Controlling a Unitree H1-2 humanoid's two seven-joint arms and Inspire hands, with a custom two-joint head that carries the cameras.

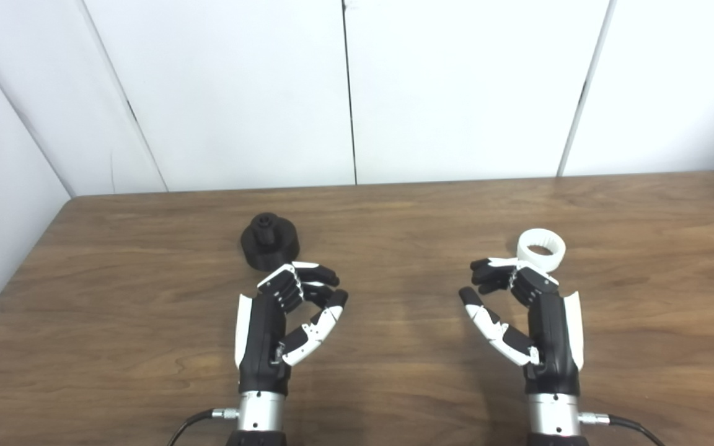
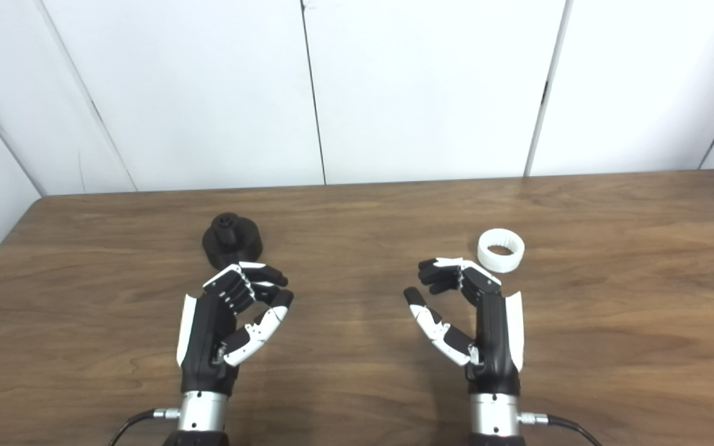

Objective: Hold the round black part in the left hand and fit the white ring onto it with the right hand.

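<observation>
Evidently nothing is started: from the left eye, the left robot hand (image 1: 289, 310) curls loosely, empty, just short of the round black part (image 1: 269, 241) resting on the tabletop (image 1: 394, 347). From the right eye, the right robot hand (image 2: 465, 310) is likewise released, with the white ring (image 2: 501, 249) lying just beyond it; grasping and fitting remain.
</observation>
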